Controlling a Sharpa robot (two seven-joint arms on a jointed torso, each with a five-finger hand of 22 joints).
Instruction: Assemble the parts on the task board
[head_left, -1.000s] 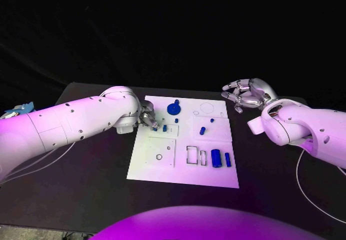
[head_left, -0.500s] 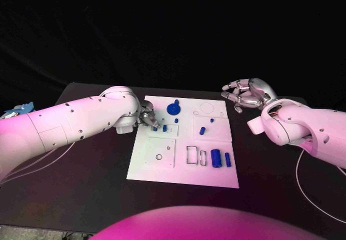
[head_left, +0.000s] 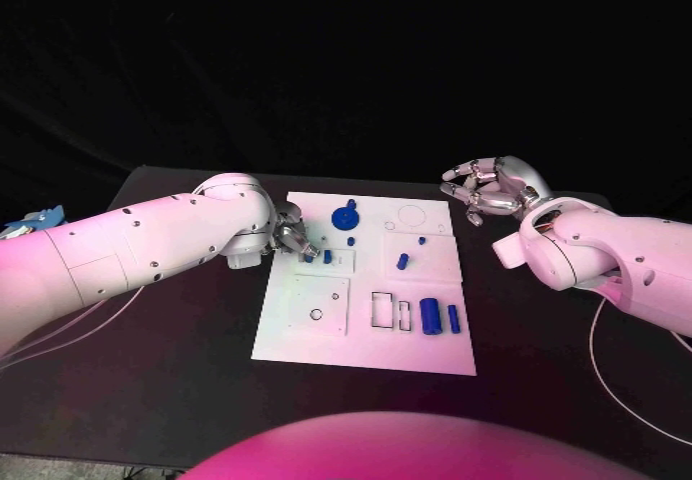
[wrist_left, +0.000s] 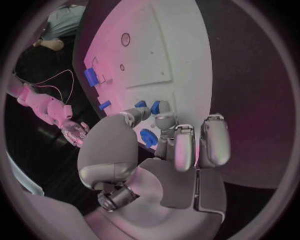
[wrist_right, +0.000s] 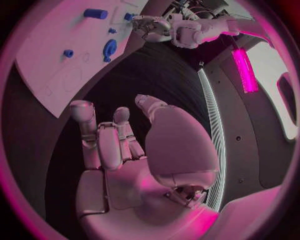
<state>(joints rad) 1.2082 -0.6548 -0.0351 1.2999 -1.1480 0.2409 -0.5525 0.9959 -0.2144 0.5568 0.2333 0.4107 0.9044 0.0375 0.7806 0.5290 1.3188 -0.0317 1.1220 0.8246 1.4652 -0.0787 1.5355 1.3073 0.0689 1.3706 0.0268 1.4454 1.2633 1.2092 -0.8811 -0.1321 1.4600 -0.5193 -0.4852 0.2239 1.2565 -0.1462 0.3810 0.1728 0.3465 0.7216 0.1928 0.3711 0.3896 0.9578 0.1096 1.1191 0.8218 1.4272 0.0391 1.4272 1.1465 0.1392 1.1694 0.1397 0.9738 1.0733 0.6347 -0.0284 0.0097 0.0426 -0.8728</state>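
Observation:
The white task board (head_left: 310, 330) lies in the middle of the table. My left hand (head_left: 296, 240) is low over the board's left edge, thumb and a finger closed on nothing above a small blue part (wrist_left: 149, 136). Two more small blue parts (wrist_left: 140, 104) stand just past its fingertips. A blue gear-like part (head_left: 346, 215) stands at the board's far side. A thick blue cylinder (head_left: 430, 316) and a slim one (head_left: 453, 318) lie near the front right. My right hand (head_left: 490, 188) hovers off the board's far right corner, fingers apart, holding nothing.
Empty cut-outs mark the board: a round outline (head_left: 414, 215) at the far right, rectangular slots (head_left: 385, 309) beside the thick cylinder, a small ring (head_left: 316, 314) at the front left. Black table surrounds the board. A blue object (head_left: 41, 217) lies at the far left.

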